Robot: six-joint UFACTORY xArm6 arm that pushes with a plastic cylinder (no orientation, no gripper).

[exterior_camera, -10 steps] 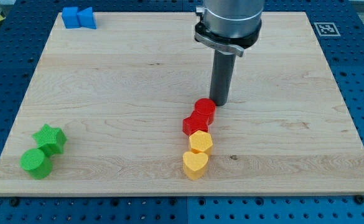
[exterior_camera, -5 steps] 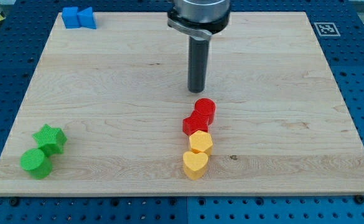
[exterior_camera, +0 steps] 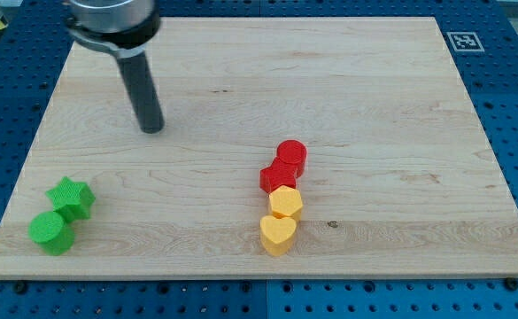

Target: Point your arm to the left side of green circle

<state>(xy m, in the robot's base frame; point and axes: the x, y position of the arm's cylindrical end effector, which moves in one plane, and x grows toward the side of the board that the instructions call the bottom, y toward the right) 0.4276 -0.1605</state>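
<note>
The green circle (exterior_camera: 50,232) lies near the board's bottom left corner, touching a green star (exterior_camera: 72,198) just above and to its right. My tip (exterior_camera: 152,129) rests on the wooden board (exterior_camera: 241,89) in its upper left part, well above and to the right of the green circle, touching no block.
A red cylinder (exterior_camera: 291,158), a red star (exterior_camera: 276,177), a yellow block (exterior_camera: 286,202) and a yellow heart (exterior_camera: 277,235) form a touching column right of the board's middle. The arm hides the board's top left corner. A fiducial marker (exterior_camera: 463,41) sits at the top right corner.
My tip has moved from beside the red cylinder far to the view's left and slightly up. The arm now covers the blue blocks at the top left. No block has moved.
</note>
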